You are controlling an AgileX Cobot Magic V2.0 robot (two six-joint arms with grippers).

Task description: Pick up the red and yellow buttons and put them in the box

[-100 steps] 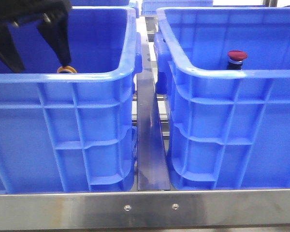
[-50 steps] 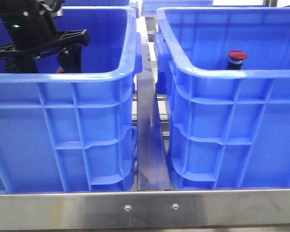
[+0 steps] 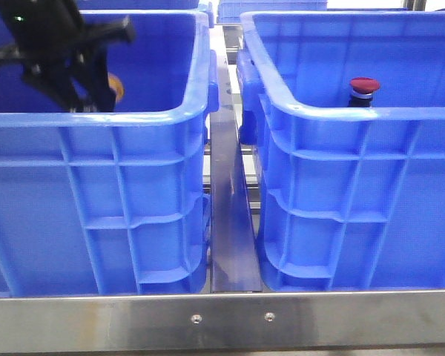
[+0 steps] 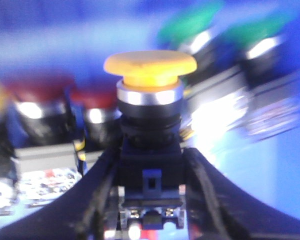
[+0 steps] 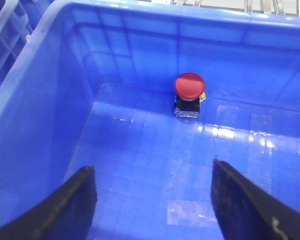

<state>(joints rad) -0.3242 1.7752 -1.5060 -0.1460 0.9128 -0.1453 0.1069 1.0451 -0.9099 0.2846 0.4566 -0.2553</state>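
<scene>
The left hand [image 4: 150, 200] is gripping the yellow button [image 4: 150, 67]; next comes carrying it across to the right box [image 3: 356, 111].

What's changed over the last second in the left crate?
The left gripper went down over the yellow button, closed on its dark body and has lifted it above where it lay in the left crate. The red button in the right crate and the open right gripper stayed put.
</scene>
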